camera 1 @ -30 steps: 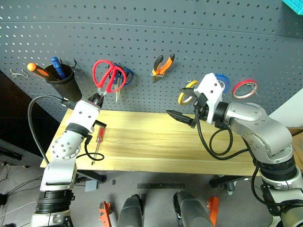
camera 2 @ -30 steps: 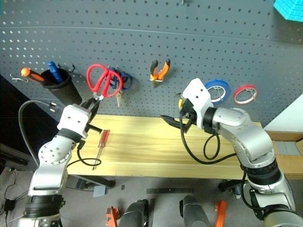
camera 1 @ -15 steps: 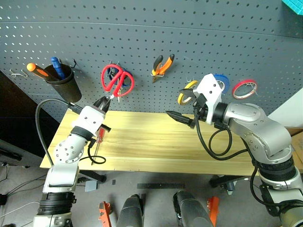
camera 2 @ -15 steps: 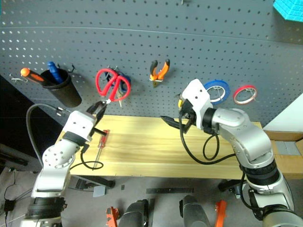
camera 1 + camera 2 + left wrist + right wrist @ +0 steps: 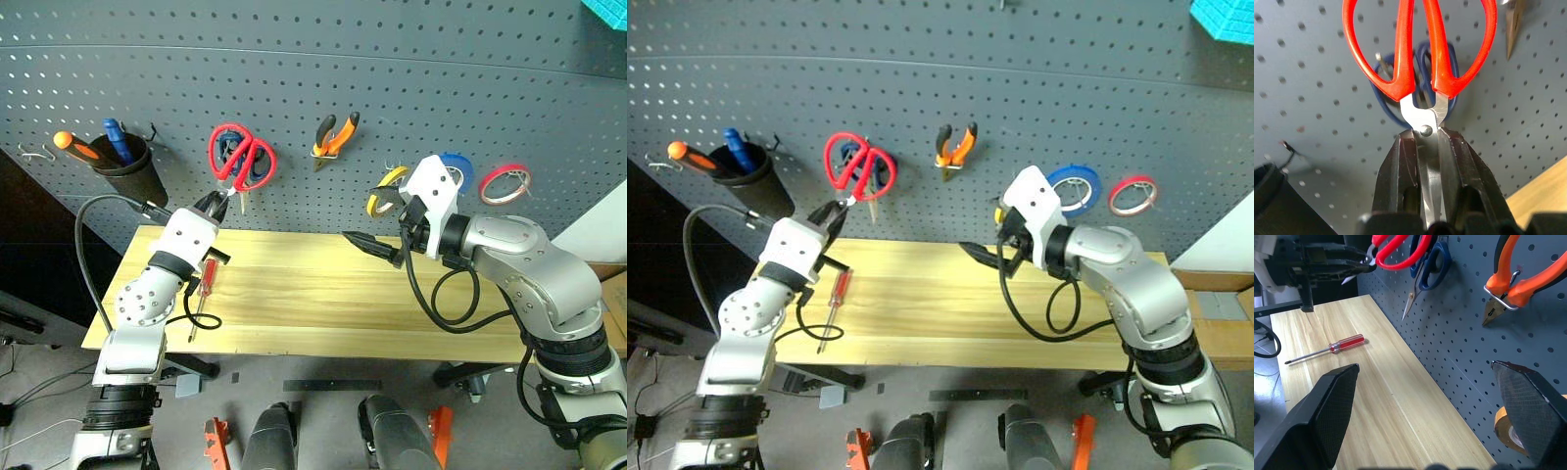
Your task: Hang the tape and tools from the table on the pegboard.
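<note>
Left tool (image 5: pixel 215 205) clamped tight on the blades of the red-handled scissors (image 5: pixel 241 162), handles up against the pegboard (image 5: pixel 411 69), over the blue-handled scissors (image 5: pixel 1422 73) already hanging there. Right tool (image 5: pixel 372 243) spread wide, holding nothing, above the middle of the surface (image 5: pixel 323 304). Red-handled screwdriver (image 5: pixel 201 294) lies on the surface near its left end, just beside the left arm. Orange-and-black pliers (image 5: pixel 336 137) on a hook; yellow tape roll (image 5: pixel 384 193) on the board behind the right tool — blue roll (image 5: pixel 1075 189) and red roll (image 5: pixel 506 183) beside it. Black cup (image 5: pixel 132 168) at far left holds an orange-handled screwdriver (image 5: pixel 78 146).
</note>
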Controlling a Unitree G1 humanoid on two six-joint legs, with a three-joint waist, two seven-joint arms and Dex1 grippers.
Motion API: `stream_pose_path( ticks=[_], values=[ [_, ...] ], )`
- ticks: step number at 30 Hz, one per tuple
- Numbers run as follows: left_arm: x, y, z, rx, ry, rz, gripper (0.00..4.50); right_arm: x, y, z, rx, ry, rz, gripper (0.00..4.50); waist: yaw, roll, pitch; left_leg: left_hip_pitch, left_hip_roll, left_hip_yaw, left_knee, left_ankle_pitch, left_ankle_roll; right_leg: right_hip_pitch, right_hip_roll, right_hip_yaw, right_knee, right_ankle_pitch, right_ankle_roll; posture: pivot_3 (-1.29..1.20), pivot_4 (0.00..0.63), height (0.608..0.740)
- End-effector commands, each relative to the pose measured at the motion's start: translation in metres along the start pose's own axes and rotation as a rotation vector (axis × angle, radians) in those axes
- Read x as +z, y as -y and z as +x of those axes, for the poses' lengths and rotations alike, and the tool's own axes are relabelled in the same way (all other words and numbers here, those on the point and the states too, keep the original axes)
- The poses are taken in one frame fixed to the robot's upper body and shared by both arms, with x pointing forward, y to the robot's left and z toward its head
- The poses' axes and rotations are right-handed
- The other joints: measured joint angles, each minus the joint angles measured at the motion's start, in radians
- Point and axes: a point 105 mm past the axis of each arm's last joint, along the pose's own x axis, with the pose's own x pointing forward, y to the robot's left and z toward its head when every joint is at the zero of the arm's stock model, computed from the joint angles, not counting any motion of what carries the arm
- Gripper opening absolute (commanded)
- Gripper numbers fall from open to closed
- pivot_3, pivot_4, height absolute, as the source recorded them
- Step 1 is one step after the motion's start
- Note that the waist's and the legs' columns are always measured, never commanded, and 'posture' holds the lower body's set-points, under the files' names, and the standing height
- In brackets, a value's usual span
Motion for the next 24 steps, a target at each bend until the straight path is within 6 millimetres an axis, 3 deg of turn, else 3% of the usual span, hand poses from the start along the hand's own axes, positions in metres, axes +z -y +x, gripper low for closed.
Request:
stream_pose_path(
  ticks=[1,9,12,15,21,24],
  values=[
    [0.003,-0.006,0.005,-0.008,0.009,0.025,0.24,0.015,-0.003,-0.001,0.010,0.049,-0.041,4.50,0.000,0.000,0.000,0.000,0.000,0.000,0.000,0.000,0.000,0.000,0.000,0.000,0.000,0.000,0.000,-0.12,0.198,0.740],
    [-0.006,-0.002,0.010,-0.028,-0.024,0.011,0.24,0.025,-0.005,0.001,0.012,0.095,-0.063,4.50,-0.002,0.000,0.000,0.000,0.000,0.000,0.000,0.000,0.000,0.000,0.000,0.000,0.000,0.000,0.000,-0.13,0.199,0.740],
    [-0.012,0.002,0.012,-0.042,-0.044,0.014,0.24,0.047,-0.006,0.002,0.001,0.205,-0.086,4.50,-0.002,0.000,0.000,0.000,0.000,0.000,0.000,0.000,0.000,0.000,0.000,0.000,0.000,0.000,0.000,-0.13,0.201,0.740],
    [-0.014,0.005,0.014,-0.047,-0.057,-0.002,0.24,0.056,-0.007,0.002,0.005,0.247,-0.092,4.50,-0.003,0.000,0.000,0.000,0.000,0.000,0.000,0.000,0.000,0.000,0.000,0.000,0.000,0.000,0.000,-0.13,0.202,0.740],
    [-0.022,0.012,0.013,-0.055,-0.091,-0.066,0.24,0.060,-0.010,0.003,0.021,0.265,-0.111,4.50,-0.001,0.000,0.000,0.000,0.000,-0.001,0.000,0.000,0.000,0.000,0.000,0.000,0.000,0.000,0.000,-0.13,0.204,0.740],
    [-0.024,0.009,0.011,-0.037,-0.105,-0.083,1.25,0.057,-0.013,0.003,0.029,0.256,-0.112,4.50,-0.002,0.000,0.000,0.000,0.000,-0.001,0.001,0.000,0.000,0.000,0.000,0.000,0.001,0.000,0.000,-0.13,0.206,0.740]
  ],
)
